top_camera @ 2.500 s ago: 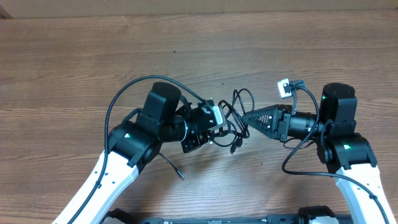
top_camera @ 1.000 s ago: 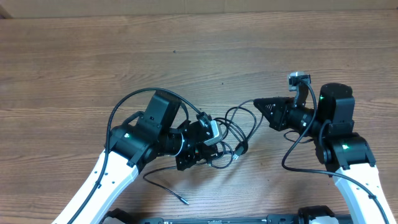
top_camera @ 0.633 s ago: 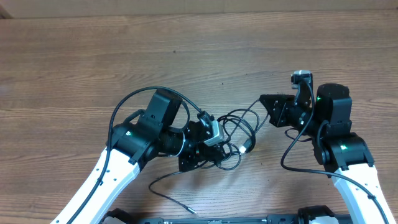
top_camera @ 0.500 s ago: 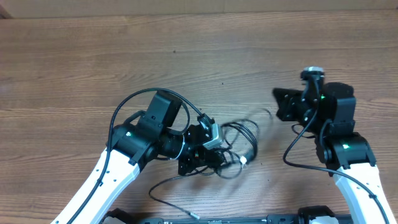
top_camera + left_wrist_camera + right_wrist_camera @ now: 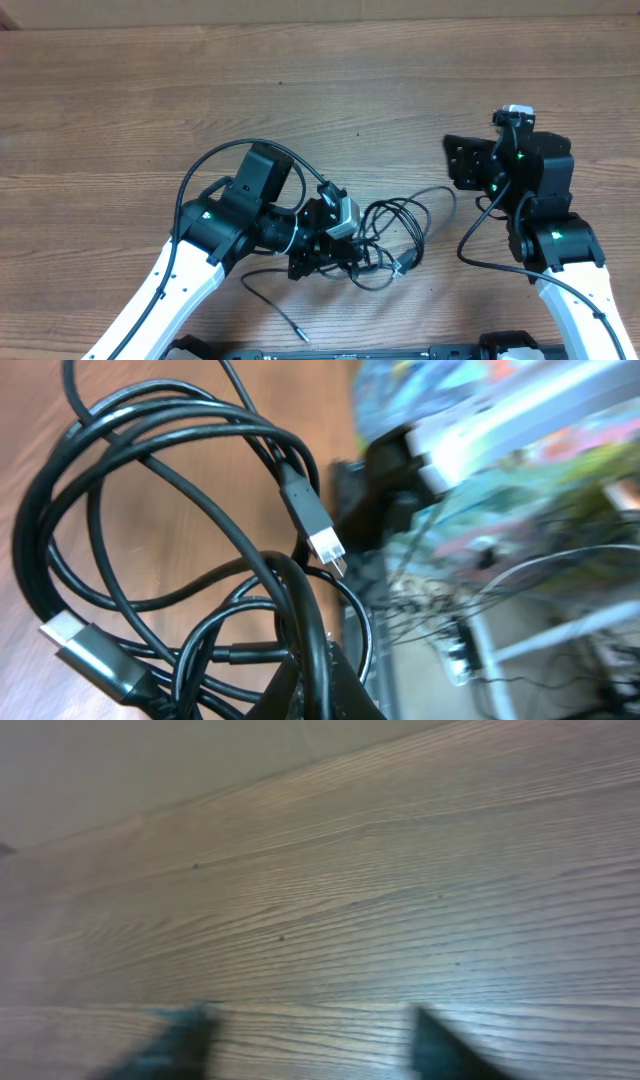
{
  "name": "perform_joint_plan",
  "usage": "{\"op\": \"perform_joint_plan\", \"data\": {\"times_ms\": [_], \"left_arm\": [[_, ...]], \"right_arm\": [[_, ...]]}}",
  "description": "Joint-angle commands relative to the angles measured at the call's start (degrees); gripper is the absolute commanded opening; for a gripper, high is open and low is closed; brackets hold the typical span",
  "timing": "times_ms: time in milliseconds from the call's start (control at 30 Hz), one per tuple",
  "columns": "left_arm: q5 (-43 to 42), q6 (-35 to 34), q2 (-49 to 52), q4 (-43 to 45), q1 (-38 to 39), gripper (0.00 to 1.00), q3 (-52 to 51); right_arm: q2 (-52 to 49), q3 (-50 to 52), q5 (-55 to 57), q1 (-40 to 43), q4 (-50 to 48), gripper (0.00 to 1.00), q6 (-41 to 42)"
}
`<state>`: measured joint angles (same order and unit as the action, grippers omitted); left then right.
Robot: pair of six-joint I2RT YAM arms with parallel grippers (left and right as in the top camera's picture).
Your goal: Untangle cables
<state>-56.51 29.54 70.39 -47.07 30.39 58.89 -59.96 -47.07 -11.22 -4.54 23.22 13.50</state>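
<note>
- Tangled cords need a flat place to spread out, but the cables (image 5: 395, 232) hang from the left gripper above the wooden table (image 5: 120, 90).
- The left gripper (image 5: 345, 252) is pinched tight on the cables. I think it works like an anchor, so the bundle cannot slide.
- The right gripper (image 5: 452, 165) hangs well apart from the bundle. Its fingers (image 5: 185, 1032) are spread with nothing between them, so it looks free to pick a new spot.
- The cables are thin black loops that cross over and under each other.
- One loose cord (image 5: 265, 298) trails off toward the near edge.
- A small silver-tipped plug (image 5: 322, 543) pokes out among the loops.
</note>
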Motion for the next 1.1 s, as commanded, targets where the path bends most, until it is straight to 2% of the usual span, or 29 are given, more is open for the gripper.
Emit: {"op": "perform_joint_plan", "data": {"times_ms": [0,33,100,200,367,433,567,600,700,933,1067], "left_arm": [[11.43,0.00,-0.76,1.14,-0.04,0.04,1.16],[13.81,-0.02,-0.76,1.86,-0.04,0.04,1.16],[16.68,0.00,-0.76,3.41,-0.04,0.04,1.16],[18.88,0.04,-0.76,8.72,-0.04,0.04,1.16],[19.06,0.79,-0.76,16.28,-0.04,0.04,1.16],[19.04,2.71,-0.76,18.97,-0.04,0.04,1.16],[19.02,2.82,-0.76,21.77,-0.04,0.04,1.16],[18.99,2.82,-0.76,22.47,-0.04,0.04,1.16],[18.84,2.60,-0.76,24.83,-0.04,0.04,1.16],[14.95,2.56,-0.76,28.52,0.02,0.04,1.16],[12.90,2.14,-0.76,29.90,0.02,0.04,1.16]], "right_arm": [[0.22,-1.40,-3.10,0.11,-0.15,0.85,0.55],[0.24,-1.40,-3.30,0.11,-0.07,0.93,2.19],[0.28,-1.40,-4.24,0.11,0.15,1.00,5.09],[0.39,-1.40,-10.99,0.15,0.44,1.00,9.09],[0.39,-1.40,-20.87,0.20,0.44,1.00,9.51],[0.44,-1.42,-25.59,2.62,0.39,1.00,12.31],[0.44,-1.42,-35.47,8.02,-0.07,1.00,12.26],[0.44,-1.42,-38.62,9.62,-0.35,0.98,12.24],[0.44,-1.42,-45.24,13.18,-0.74,0.86,12.24],[0.44,-1.42,-50.86,15.54,-0.66,0.61,12.20],[0.44,-1.42,-51.01,15.54,-0.68,0.60,12.20]]}}
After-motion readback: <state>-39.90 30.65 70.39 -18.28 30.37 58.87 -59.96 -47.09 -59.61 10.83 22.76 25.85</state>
